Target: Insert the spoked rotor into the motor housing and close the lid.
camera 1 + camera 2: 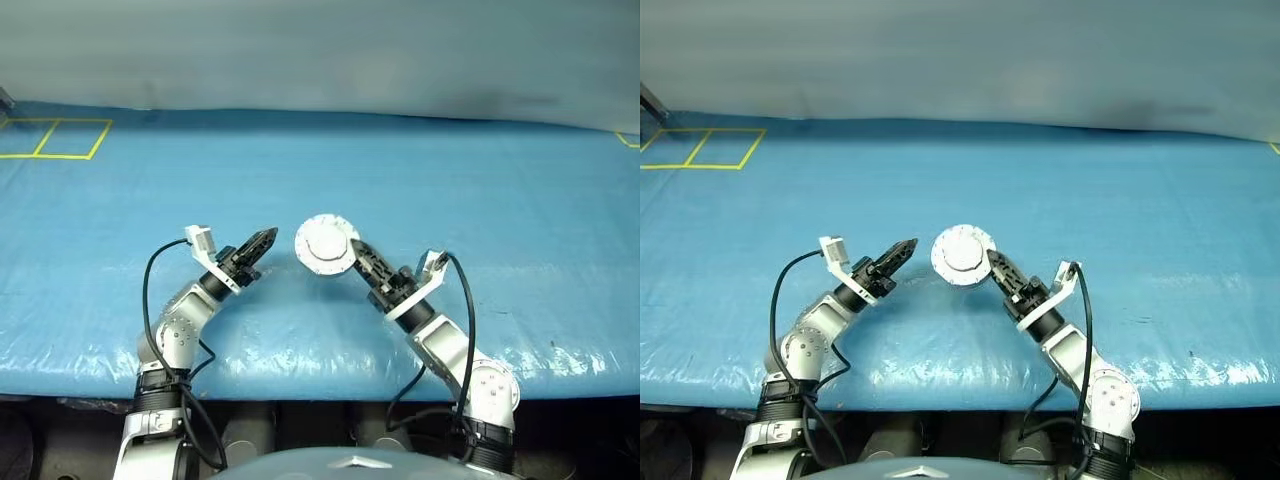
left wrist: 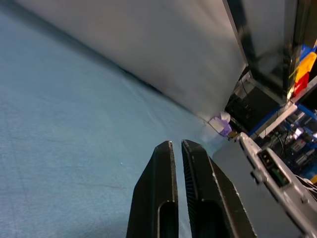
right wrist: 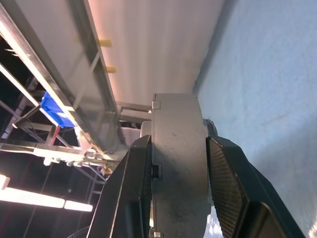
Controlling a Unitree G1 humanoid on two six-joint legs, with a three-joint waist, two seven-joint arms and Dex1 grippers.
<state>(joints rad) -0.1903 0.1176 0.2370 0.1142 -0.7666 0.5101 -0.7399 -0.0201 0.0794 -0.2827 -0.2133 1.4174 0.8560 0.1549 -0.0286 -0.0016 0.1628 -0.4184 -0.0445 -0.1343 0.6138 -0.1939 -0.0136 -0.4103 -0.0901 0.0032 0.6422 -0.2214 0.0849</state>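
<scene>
Clamped edge-on between right gripper (image 3: 178, 186) fingers: closed motor housing (image 1: 326, 245), lid on, lifted above blue table cover (image 1: 480, 190). Just beside, left gripper (image 1: 262, 243), nearly shut, holding nothing. Apparently assembled already; setting down seemingly all that remains.

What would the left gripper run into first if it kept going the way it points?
Probably the closed motor housing held up in the right gripper; the left gripper aims toward it, though depth is unclear and it might pass alongside.
</scene>
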